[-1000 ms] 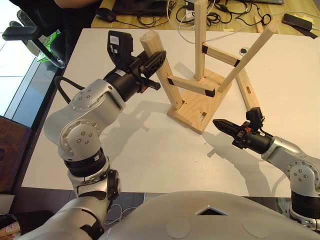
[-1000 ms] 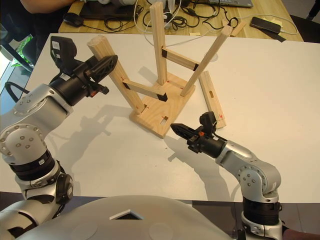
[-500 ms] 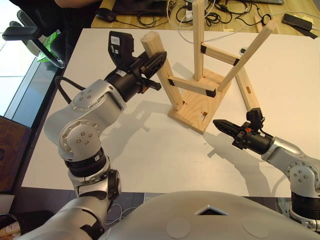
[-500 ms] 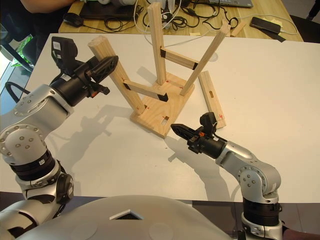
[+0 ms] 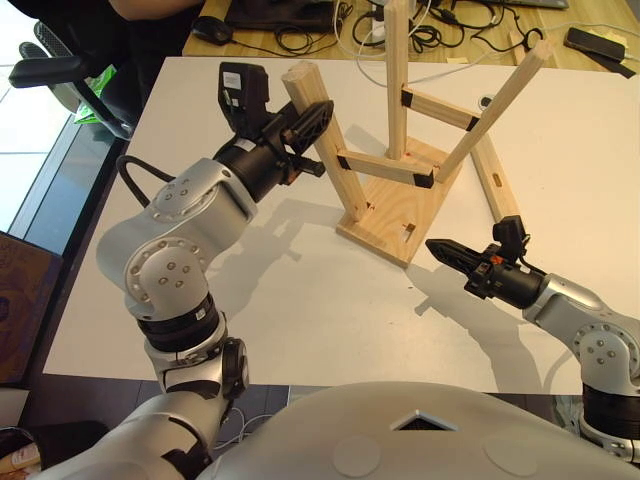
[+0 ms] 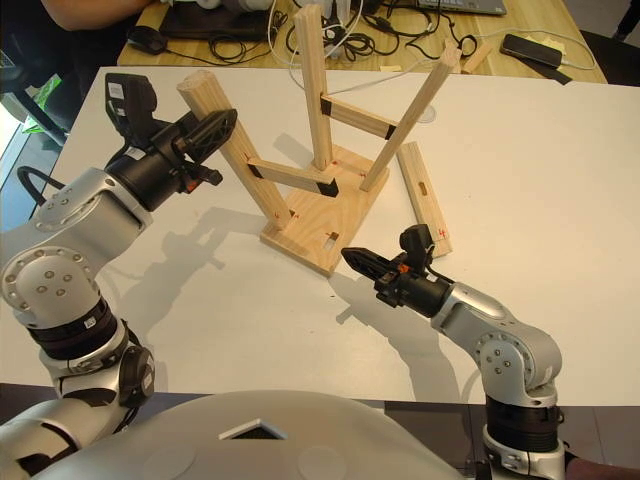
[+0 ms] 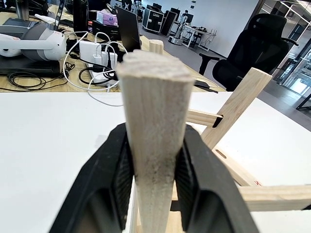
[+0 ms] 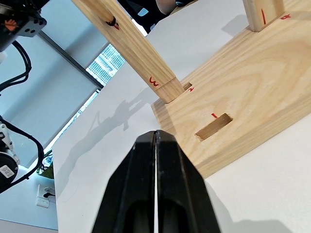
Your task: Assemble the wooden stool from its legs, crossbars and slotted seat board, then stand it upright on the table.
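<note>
The left pincer [image 5: 308, 124] is clamped on the slanted leg [image 5: 328, 150], high up near its free end. In the left wrist view its two black fingers [image 7: 122, 170] press flat against opposite faces of the wood, with the leg's end grain standing just above them.

That leg's foot sits in a corner slot of the seat board [image 5: 375, 205]. The board rests on the tabletop [image 5: 300, 300] with its legs pointing up.

Two more legs are planted in the board: the middle leg [image 5: 398, 80] stands nearly upright at the far corner, and the right-hand leg [image 5: 497, 103] leans outward to the right. The upper crossbar [image 5: 440, 109] joins these two. The lower crossbar [image 5: 384, 169] runs from the slanted leg across the board, and its black-capped other end stands free above the near right corner.

Below that end is the empty slot [image 5: 408, 229], a small rectangular hole in the board.

The loose leg [image 5: 494, 182] lies flat on the tabletop just beyond the board's right edge.

The right pincer [image 5: 441, 247] is closed on nothing, its fingers [image 8: 138, 194] pressed together along one thin seam. It hangs low over the tabletop, tips aimed at the board's near edge close to the empty slot, just beside the wood and not touching it.
</note>
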